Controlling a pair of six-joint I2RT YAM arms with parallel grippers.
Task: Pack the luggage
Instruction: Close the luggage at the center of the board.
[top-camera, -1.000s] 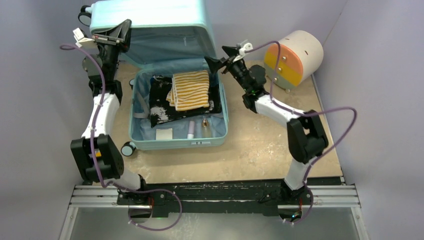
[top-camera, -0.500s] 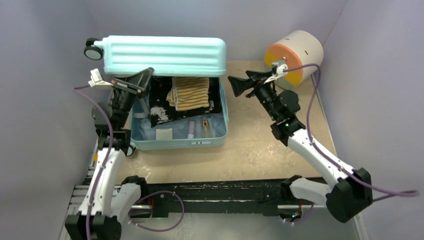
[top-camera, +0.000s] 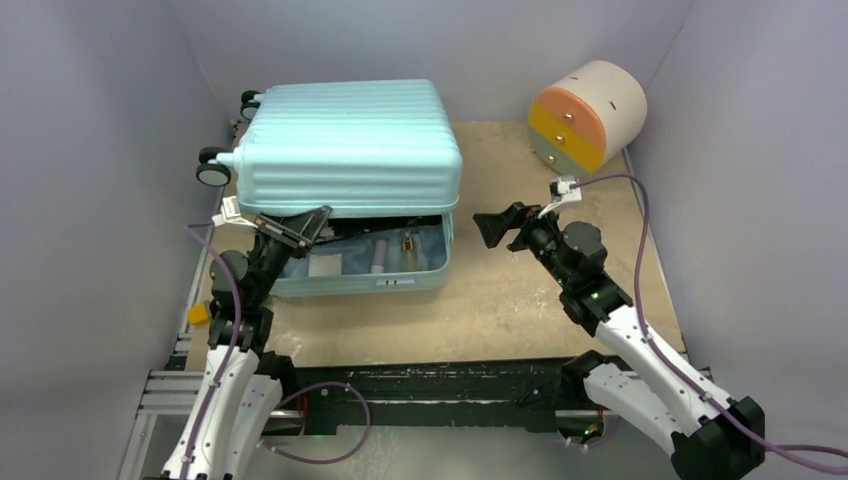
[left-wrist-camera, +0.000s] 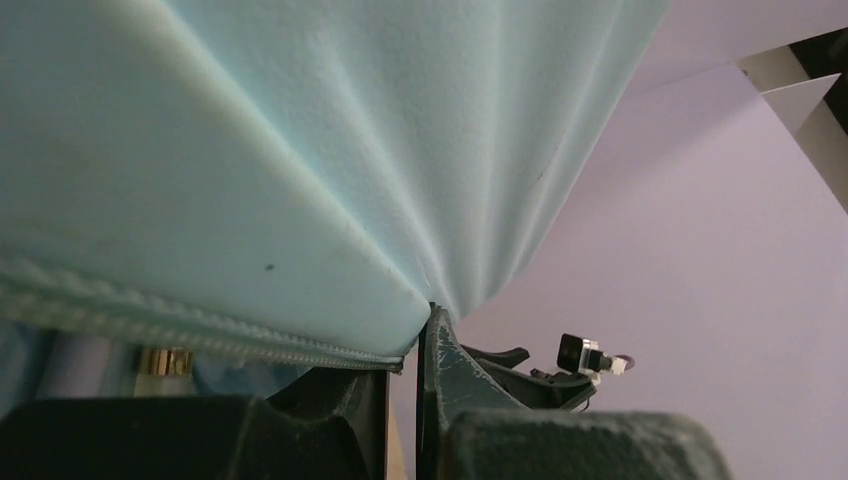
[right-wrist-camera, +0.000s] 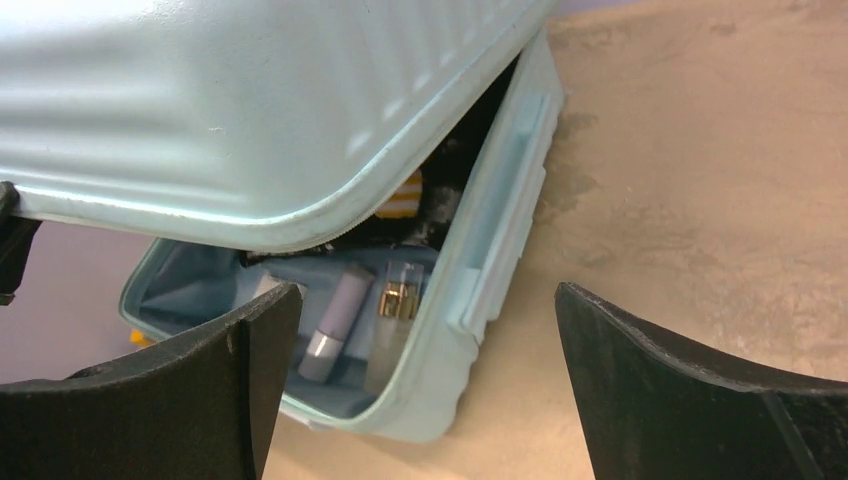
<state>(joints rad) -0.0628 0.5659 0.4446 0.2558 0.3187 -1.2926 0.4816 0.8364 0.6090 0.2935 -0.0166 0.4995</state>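
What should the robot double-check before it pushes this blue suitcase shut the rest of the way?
1. Lid fully down: not ok, a gap shows along the front.
2. Left claw out of the seam: not ok, it sits shut under the lid's front edge.
3. Right claw out of the way: ok, open, apart from the suitcase and to the right of it.
4. Bottle and tube below the rim: ok.
5. Clothes tucked in farther back: cannot tell, the lid hides most of them.
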